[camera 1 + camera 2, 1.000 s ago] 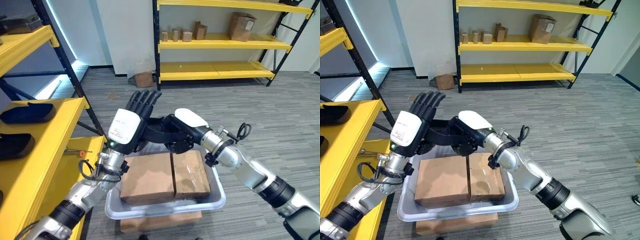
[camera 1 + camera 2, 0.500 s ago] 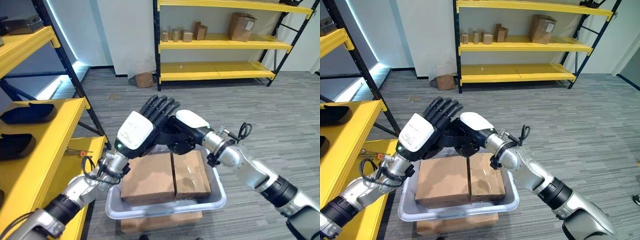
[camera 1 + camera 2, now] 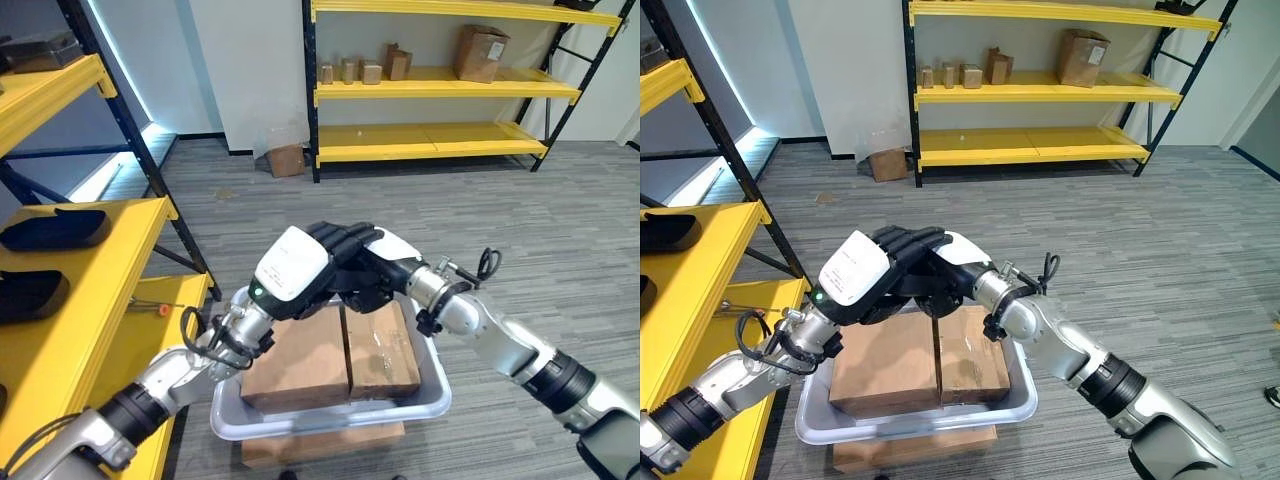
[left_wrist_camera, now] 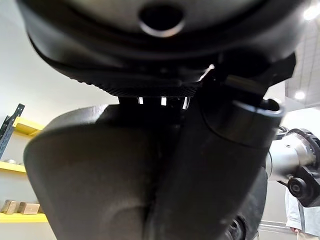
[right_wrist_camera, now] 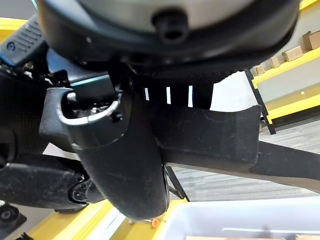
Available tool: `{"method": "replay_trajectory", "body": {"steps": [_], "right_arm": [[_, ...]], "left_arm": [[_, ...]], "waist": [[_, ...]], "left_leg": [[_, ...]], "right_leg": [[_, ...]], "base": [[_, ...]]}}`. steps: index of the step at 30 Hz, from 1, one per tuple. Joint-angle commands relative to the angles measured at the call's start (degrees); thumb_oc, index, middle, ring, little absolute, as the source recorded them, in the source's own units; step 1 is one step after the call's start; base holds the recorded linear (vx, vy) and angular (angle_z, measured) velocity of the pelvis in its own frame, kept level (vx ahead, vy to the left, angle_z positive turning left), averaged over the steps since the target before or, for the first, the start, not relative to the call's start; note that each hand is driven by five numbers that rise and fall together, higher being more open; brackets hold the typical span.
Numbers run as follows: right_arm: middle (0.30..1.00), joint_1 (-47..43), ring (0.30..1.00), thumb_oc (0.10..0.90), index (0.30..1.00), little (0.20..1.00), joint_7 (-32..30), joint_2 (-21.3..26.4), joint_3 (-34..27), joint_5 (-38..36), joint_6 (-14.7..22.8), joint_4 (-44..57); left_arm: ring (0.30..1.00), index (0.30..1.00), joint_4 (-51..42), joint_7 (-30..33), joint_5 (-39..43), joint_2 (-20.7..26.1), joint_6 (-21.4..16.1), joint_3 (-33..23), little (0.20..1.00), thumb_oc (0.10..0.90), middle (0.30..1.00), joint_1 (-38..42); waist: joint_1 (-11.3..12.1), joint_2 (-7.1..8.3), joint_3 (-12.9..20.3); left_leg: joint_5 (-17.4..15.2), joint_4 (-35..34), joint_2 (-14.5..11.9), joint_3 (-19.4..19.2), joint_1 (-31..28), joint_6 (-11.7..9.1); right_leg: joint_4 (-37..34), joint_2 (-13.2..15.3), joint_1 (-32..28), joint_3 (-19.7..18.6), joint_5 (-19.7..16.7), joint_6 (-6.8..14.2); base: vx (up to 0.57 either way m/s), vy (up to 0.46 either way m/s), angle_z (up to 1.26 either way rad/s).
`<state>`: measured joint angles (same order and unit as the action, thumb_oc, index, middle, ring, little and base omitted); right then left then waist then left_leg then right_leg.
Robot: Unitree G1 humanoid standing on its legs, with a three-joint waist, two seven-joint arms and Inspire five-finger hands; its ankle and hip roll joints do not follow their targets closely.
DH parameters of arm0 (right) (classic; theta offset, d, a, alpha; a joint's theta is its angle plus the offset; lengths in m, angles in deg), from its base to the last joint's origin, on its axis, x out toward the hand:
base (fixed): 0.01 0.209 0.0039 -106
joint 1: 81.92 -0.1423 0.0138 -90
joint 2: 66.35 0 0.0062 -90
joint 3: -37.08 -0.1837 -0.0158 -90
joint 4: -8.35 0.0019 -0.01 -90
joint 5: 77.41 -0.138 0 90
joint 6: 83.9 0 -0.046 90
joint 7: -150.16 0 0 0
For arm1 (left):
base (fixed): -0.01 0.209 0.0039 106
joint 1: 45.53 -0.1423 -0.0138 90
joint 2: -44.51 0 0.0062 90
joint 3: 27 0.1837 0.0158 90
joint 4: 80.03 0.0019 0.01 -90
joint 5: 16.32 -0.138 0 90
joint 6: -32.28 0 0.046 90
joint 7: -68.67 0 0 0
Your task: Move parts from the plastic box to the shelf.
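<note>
Above the pale plastic box my two hands meet around a black part. My left hand reaches in from the lower left, its fingers curled over the top of the part. From the other side my right hand has its fingers wrapped round the same part. The hands hide most of the part in both eye views. The box holds two brown cardboard packs side by side. The yellow shelf stands at my left.
Several black parts lie on the left shelf's levels, and a small red-tipped tool lies on its lower board. The plastic box rests on a cardboard carton. A far yellow rack carries several cartons.
My left hand has swung right and down onto the part, its fingers going from straight and raised to curled over it. The right hand has barely moved.
</note>
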<state>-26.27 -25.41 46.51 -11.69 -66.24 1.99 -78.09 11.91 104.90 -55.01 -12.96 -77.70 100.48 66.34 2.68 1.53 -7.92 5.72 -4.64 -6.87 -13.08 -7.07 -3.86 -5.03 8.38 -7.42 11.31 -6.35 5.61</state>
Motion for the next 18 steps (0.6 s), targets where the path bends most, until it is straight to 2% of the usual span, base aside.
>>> {"method": "replay_trajectory", "body": {"steps": [1,3,5,12,18], "right_arm": [[0.300,-17.79,0.300,0.400,0.300,0.300,-4.35,-11.02,2.90,-5.40,8.74,7.19],[0.300,-17.92,0.300,0.400,0.300,0.300,-4.93,-11.39,2.70,-5.37,8.27,7.18],[0.300,-18.00,0.300,0.400,0.300,0.300,-4.74,-11.72,1.93,-4.96,8.08,6.62],[0.300,-16.54,0.300,0.400,0.300,0.300,-4.94,-11.07,1.16,-3.73,8.83,6.31],[0.300,-14.68,0.300,0.400,0.300,0.300,-5.62,-10.34,-0.36,-4.16,8.05,6.40]], "left_arm": [[0.300,0.300,-7.79,1.74,1.57,-8.52,-6.71,6.70,0.300,0.400,0.300,14.72],[0.300,0.300,-7.67,1.83,1.78,-9.06,-5.79,6.67,0.300,0.400,0.300,14.44],[0.300,0.300,-6.36,3.40,0.67,-9.78,-3.05,5.88,0.300,0.400,0.300,13.57],[0.300,0.300,-4.15,6.60,-2.37,-9.23,-0.36,3.09,0.300,0.400,0.300,10.97],[0.300,0.300,-0.93,12.56,-4.41,-7.88,1.21,-1.85,0.300,0.400,0.300,7.44]], "waist": [[-0.03,-0.29,3.44],[0.03,-0.28,3.34],[0.21,-0.26,3.26],[0.66,-0.19,3.15],[1.30,-0.26,3.10]], "left_leg": [[-7.58,-0.36,-0.83,-0.04,-3.80,0.31],[-7.56,-0.36,-0.80,0.03,-3.77,0.31],[-7.56,-0.36,-0.79,0.17,-3.82,0.35],[-7.51,-0.36,-0.83,0.42,-3.78,0.30],[-7.40,-0.36,-0.86,0.78,-3.80,0.14]], "right_leg": [[0.03,1.58,-1.60,-0.20,5.13,2.23],[0.03,1.55,-1.59,-0.22,5.15,2.18],[0.03,1.52,-1.74,-0.27,5.26,2.08],[0.03,1.53,-1.85,-0.11,5.34,1.93],[0.03,1.59,-2.02,0.20,5.39,1.78]], "base": [[0.00,0.000,0.00],[0.00,0.000,0.00],[0.00,0.000,0.00],[0.00,0.000,0.00],[0.00,0.000,0.00]]}}
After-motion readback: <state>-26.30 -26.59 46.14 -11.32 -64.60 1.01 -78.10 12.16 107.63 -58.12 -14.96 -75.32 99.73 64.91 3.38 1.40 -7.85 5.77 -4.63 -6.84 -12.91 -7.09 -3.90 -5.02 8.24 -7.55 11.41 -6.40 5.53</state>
